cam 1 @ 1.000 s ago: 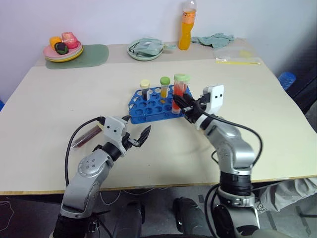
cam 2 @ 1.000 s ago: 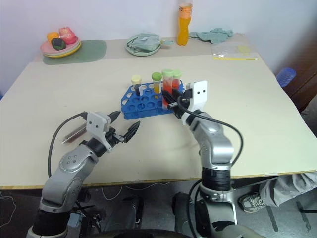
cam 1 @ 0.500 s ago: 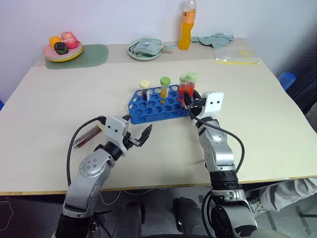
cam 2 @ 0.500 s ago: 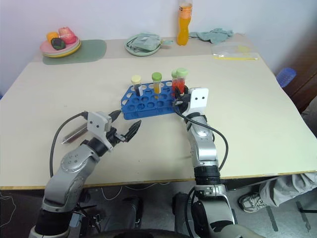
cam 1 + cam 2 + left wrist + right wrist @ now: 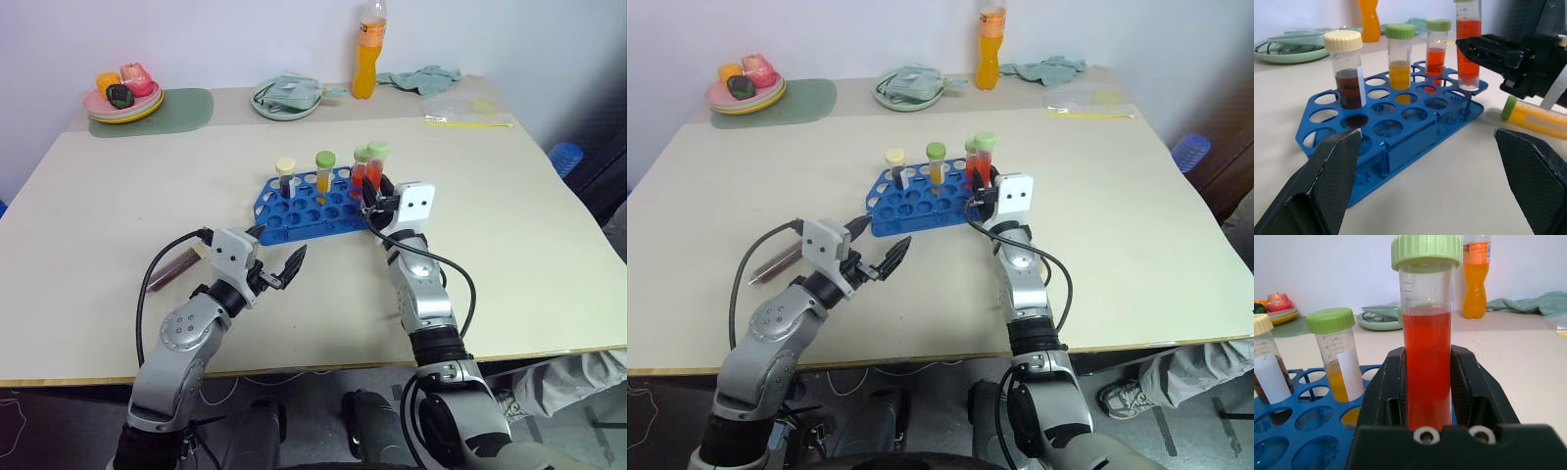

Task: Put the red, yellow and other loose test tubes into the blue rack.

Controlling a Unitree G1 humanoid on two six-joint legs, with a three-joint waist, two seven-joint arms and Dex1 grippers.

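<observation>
Red tube (image 5: 1428, 362) in right end effector (image 5: 1429, 382)

Tubes (image 5: 1427, 338): graduation marks only, no legible numbers.
Bottle (image 5: 1475, 271): label text unreadable.
Elsewhere: nothing readable.

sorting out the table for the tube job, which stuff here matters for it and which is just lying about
For the job:
- blue rack
- red tube in the shut right gripper
- three tubes already standing in the rack: dark, yellow, red
- loose yellow tube lying beside the rack
- loose dark tube near the open left gripper

Lying about:
- orange bottle
- fruit plate
- green plate
- cloth
</observation>
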